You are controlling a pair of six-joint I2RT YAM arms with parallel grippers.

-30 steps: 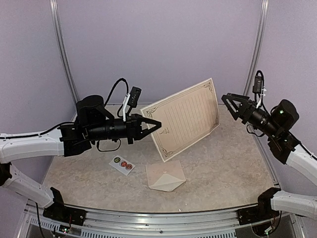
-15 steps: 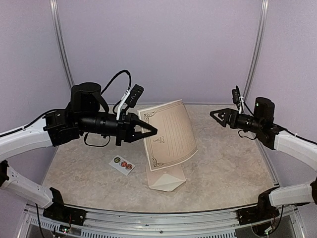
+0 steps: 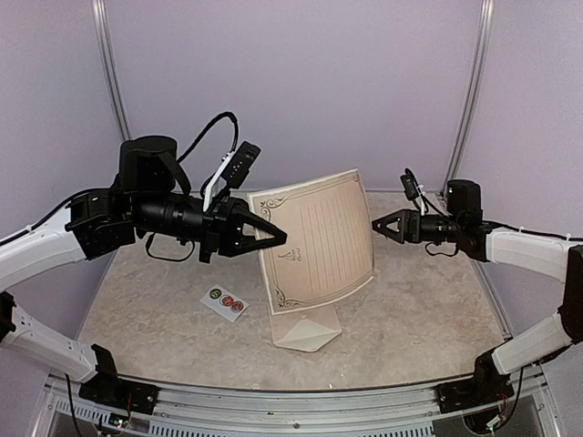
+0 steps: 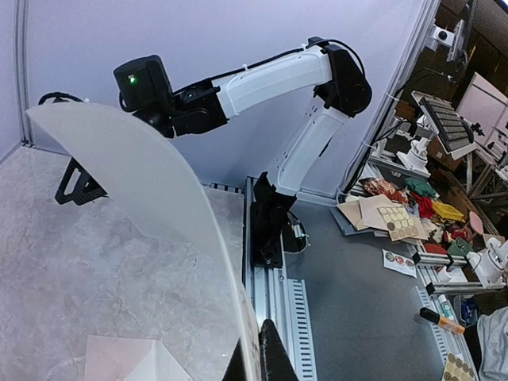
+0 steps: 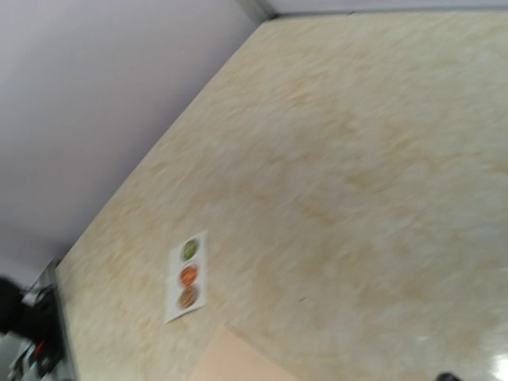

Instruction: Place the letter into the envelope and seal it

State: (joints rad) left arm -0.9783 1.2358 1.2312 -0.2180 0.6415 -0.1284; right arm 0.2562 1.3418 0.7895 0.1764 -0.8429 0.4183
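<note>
left fingers (image 3: 278, 238) pinch the letter (image 3: 319, 241) at its left edge, long side roughly level, above the envelope (image 3: 305, 330) on the desk (image 3: 437, 309); right fingers (image 3: 376, 225) just right of its free edge, can't tell if spread

Pale lilac wall panels (image 3: 291, 82) close in the beige marbled tabletop (image 3: 428, 309) at the back and on both sides. Two slim silver metal posts (image 3: 114, 91) rise at its far corners. A slotted aluminium rail (image 3: 291, 399) runs along the table's near edge. The light is soft and even, without hard shadows. Beyond that near edge, the left wrist view shows a dark grey surface (image 4: 357, 302) strewn with a heap of paper and coloured cloth (image 4: 397, 210).
</note>
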